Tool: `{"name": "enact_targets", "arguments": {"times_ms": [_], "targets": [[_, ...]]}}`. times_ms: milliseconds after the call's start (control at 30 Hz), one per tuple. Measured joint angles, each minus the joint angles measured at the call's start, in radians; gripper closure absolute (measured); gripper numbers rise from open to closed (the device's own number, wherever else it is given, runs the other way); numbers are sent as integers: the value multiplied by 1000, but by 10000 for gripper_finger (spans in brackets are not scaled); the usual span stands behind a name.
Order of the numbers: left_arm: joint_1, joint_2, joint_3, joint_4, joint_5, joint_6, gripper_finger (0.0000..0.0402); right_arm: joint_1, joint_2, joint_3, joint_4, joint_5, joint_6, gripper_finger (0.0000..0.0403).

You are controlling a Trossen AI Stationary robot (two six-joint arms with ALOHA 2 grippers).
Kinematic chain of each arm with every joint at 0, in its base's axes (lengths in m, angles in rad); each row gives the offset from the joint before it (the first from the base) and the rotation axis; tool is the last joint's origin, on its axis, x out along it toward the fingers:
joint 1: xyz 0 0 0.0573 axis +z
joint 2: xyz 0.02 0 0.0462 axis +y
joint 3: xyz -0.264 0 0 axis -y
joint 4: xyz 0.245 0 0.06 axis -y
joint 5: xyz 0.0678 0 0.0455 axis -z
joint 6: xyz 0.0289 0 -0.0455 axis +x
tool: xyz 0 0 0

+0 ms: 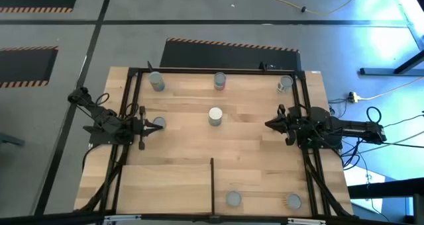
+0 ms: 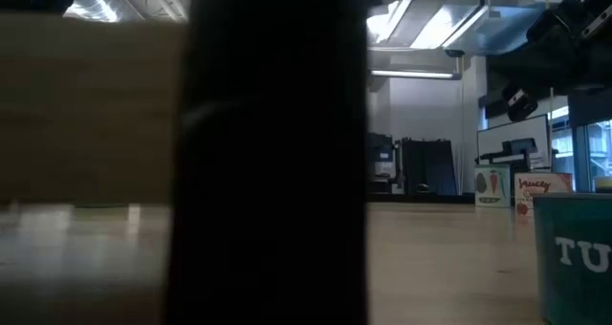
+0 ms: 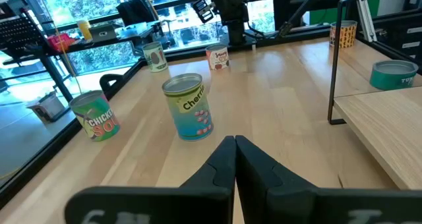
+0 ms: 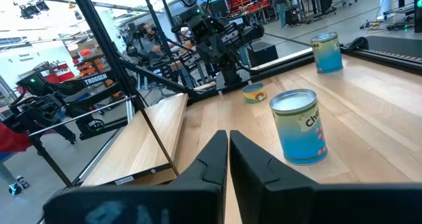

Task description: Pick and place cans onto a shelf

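Observation:
A white-topped can stands mid-table between my two grippers; it shows in the left wrist view and the right wrist view. Three cans stand along the far edge. A small can stands right by my left gripper's tips; it also shows in the right wrist view. Two cans stand on the table right of the shelf at the near edge. My left gripper is shut and empty. My right gripper is shut and empty.
A black frame edges the table. The thin divider bar stands at the shelf's right end; its post blocks most of the low view. A teal can stands at that view's right. The shelf is bare board.

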Motion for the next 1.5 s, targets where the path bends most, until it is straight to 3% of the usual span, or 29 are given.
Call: {"name": "enact_targets", "arguments": {"times_ms": [267,400,667,900,1200,1500], "targets": [[0,0,0,0,0,0,401,0,0,0,0,0,-1,382],[0,0,-2,16,0,-5,401,0,0,0,1,32,-88,382],[0,0,-5,56,-33,-106,401,0,0,4,65,45,-80,382],[0,0,-4,77,-105,-107,401,0,50,195,-167,89,-156,397],[0,0,29,100,-140,-102,401,0,348,553,-485,133,-161,397],[0,23,249,-75,-159,-66,401,0,772,879,-702,133,-154,397]]}}
